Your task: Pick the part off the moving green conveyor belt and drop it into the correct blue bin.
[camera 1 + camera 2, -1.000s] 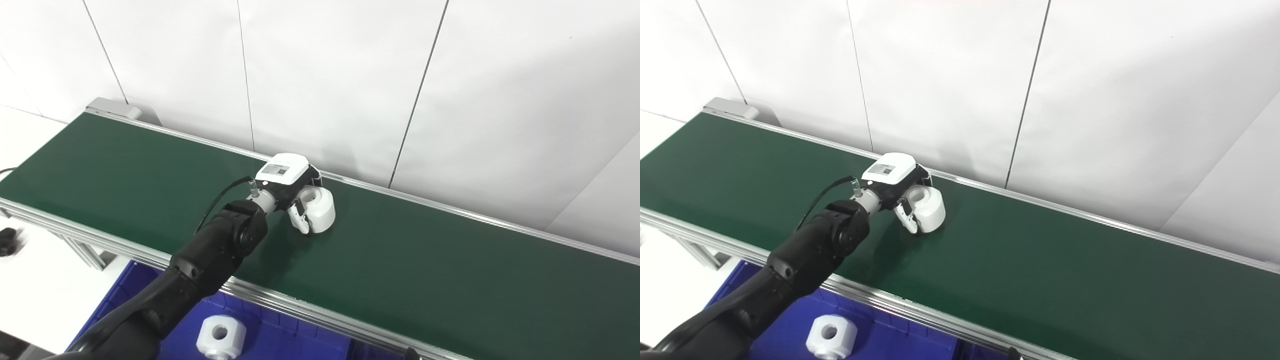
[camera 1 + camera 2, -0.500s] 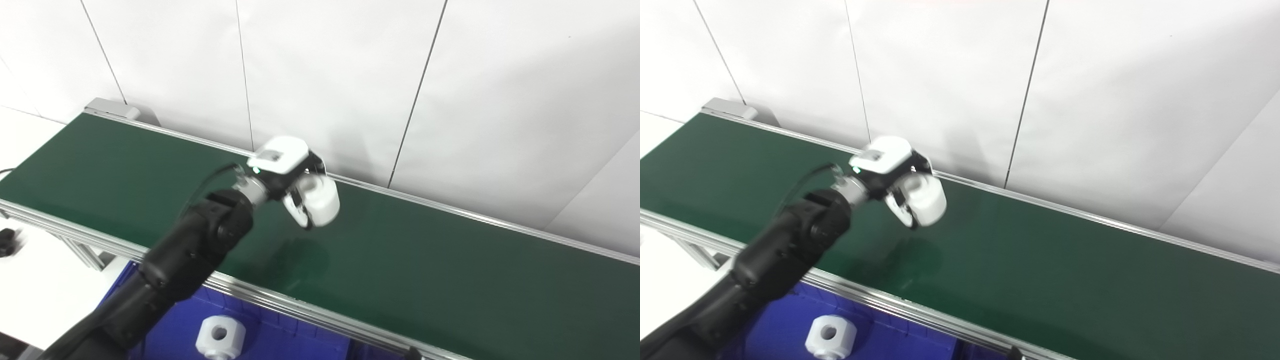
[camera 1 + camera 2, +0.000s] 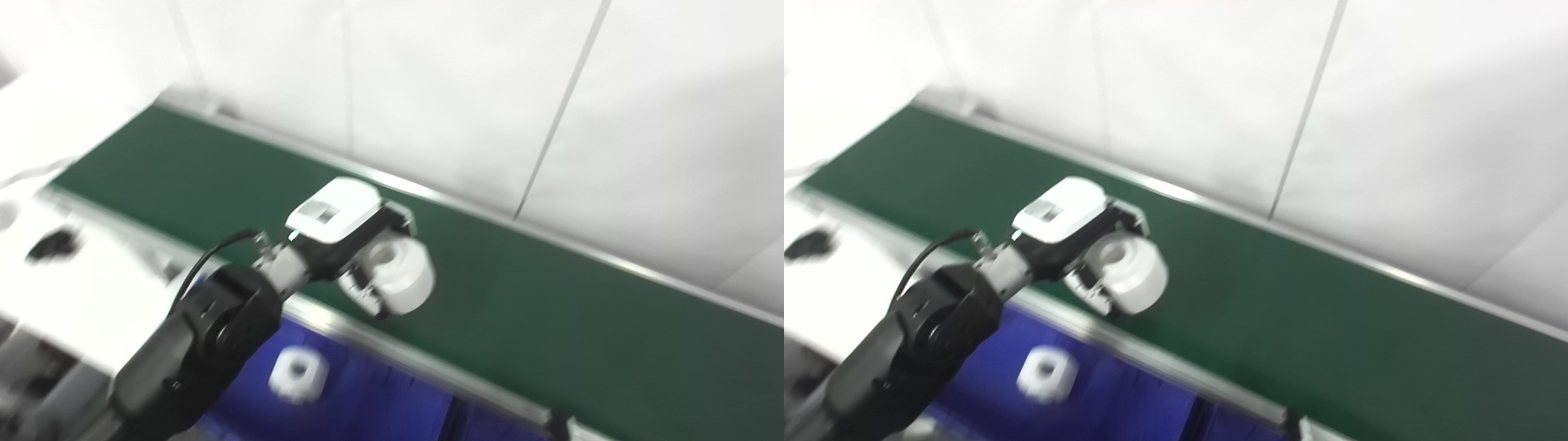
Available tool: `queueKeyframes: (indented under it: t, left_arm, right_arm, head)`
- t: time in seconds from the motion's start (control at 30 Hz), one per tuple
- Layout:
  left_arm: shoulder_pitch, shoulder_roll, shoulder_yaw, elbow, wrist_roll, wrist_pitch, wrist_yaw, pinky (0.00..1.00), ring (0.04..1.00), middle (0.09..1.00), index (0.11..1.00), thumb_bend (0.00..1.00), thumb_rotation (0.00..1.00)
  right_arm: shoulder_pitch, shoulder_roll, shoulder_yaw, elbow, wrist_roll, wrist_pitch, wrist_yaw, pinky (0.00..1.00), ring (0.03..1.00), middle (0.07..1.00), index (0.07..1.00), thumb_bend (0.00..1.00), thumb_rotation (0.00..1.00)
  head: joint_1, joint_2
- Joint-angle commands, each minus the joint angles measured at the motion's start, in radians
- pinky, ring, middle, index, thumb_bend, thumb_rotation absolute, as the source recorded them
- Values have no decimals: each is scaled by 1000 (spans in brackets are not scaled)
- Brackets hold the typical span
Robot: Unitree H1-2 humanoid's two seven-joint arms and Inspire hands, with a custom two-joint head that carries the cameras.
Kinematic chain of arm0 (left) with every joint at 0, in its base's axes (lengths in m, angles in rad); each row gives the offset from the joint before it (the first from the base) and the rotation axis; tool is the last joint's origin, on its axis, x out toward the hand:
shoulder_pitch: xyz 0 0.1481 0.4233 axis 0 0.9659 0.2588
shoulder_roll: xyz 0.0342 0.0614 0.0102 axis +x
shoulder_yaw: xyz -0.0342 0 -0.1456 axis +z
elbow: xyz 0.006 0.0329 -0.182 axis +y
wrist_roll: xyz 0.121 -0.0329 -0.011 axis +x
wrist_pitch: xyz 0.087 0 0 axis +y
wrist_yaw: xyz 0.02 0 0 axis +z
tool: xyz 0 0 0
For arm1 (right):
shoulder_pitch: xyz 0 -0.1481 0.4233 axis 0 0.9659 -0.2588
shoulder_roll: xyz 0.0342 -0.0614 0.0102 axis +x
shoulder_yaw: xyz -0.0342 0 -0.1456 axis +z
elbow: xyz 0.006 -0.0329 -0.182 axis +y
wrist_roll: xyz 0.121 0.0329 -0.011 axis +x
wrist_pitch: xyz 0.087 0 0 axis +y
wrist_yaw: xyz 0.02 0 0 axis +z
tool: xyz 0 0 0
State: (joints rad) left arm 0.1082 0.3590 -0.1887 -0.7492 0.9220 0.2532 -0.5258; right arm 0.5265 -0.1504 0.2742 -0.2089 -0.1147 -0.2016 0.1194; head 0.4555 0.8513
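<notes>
The blue bin (image 3: 392,398) lies open from above – one white part (image 3: 298,380) sits in it, the conveyor's metal rail (image 3: 392,352) edges its far side, and the green belt (image 3: 551,318) beyond is bare.

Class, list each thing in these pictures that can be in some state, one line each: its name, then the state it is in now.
left hand: shut on the white part, raised above the belt's near edge.
white part: gripped, lifted off the belt, hole facing the camera.
green conveyor belt: nothing lying on the stretch in view.
blue bin: open-topped, holding one part.
second white part: lying in the bin, hole up, blurred.
right hand: only its tip in view, at the bottom edge.
</notes>
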Motion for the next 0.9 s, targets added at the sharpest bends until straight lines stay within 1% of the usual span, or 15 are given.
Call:
queueKeyframes:
  t: [0.0, 0.03, 0.1, 0.13, 0.2, 0.3, 0.37, 0.4, 0.47, 0.5, 0.63, 0.7, 0.77, 0.83, 0.87]
  left_arm:
    - [20, -21, 9, -54, 41, 21, -33, 172, 249, 466, 488, 524, 0]
    - [43, -34, 8, -65, 52, 16, -50, 166, 241, 471, 487, 524, 0]
    - [93, -56, 1, -85, 78, -1, -84, 185, 268, 440, 503, 520, 0]
    - [117, -65, -4, -89, 90, -16, -88, 223, 311, 432, 515, 518, 0]
    - [166, -82, -15, -90, 117, -42, -88, 240, 321, 416, 520, 516, 0]
    - [248, -112, -30, -83, 142, -66, -72, 224, 301, 403, 516, 515, 0]
    - [289, -128, -39, -67, 142, -93, -40, 219, 299, 403, 516, 515, 0]
    - [311, -138, -46, -51, 154, -113, -10, 218, 300, 404, 516, 515, 0]
    - [345, -153, -60, -3, 184, -155, 67, 191, 265, 396, 513, 515, 0]
    - [358, -159, -66, 24, 199, -173, 106, 204, 289, 400, 515, 515, 0]
    - [385, -174, -79, 120, 244, -221, 231, 193, 258, 398, 515, 515, 0]
    - [377, -174, -76, 143, 251, -227, 253, 196, 258, 397, 514, 515, 0]
    - [367, -172, -69, 152, 249, -230, 257, 195, 256, 393, 510, 515, 0]
    - [362, -169, -63, 159, 250, -230, 259, 204, 263, 453, 492, 522, 0]
    - [362, -168, -61, 162, 252, -230, 261, 212, 275, 424, 503, 519, 0]
  right_arm:
    - [11, -21, -14, -52, 25, 15, 18, 971, 972, 973, 1000, 861, 1000]
    - [11, -29, -20, -57, 32, 19, 24, 952, 960, 962, 1000, 858, 1000]
    - [10, -44, -32, -66, 44, 24, 33, 935, 950, 953, 1000, 859, 1000]
    - [10, -49, -38, -71, 53, 30, 38, 925, 942, 946, 1000, 861, 1000]
    - [7, -56, -47, -80, 66, 42, 45, 909, 931, 936, 992, 866, 1000]
    - [1, -69, -54, -86, 79, 52, 54, 884, 916, 923, 977, 854, 1000]
    - [-4, -73, -57, -81, 87, 50, 61, 880, 911, 918, 972, 850, 1000]
    - [-6, -74, -59, -81, 90, 54, 63, 879, 908, 917, 970, 850, 1000]
    - [-8, -72, -62, -84, 88, 64, 66, 871, 901, 910, 965, 864, 1000]
    - [-7, -70, -63, -90, 83, 72, 66, 866, 900, 907, 962, 864, 1000]
    - [-5, -67, -62, -99, 78, 87, 69, 861, 900, 903, 959, 859, 1000]
    - [-4, -66, -61, -99, 81, 88, 72, 861, 901, 904, 959, 856, 996]
    - [-4, -65, -59, -99, 79, 87, 73, 866, 906, 908, 962, 863, 995]
    - [-3, -63, -57, -99, 75, 86, 72, 857, 900, 907, 963, 867, 999]
    - [-3, -62, -57, -100, 75, 87, 72, 857, 900, 907, 963, 872, 999]
  head:
    - [11, 20]
    - [13, 25]
    - [17, 35]
    - [19, 46]
    - [22, 53]
    - [26, 58]
    - [29, 61]
    - [29, 64]
    - [29, 64]
    - [20, 68]
    - [14, 69]
    - [13, 68]
    - [10, 67]
    - [6, 68]
    - [5, 68]
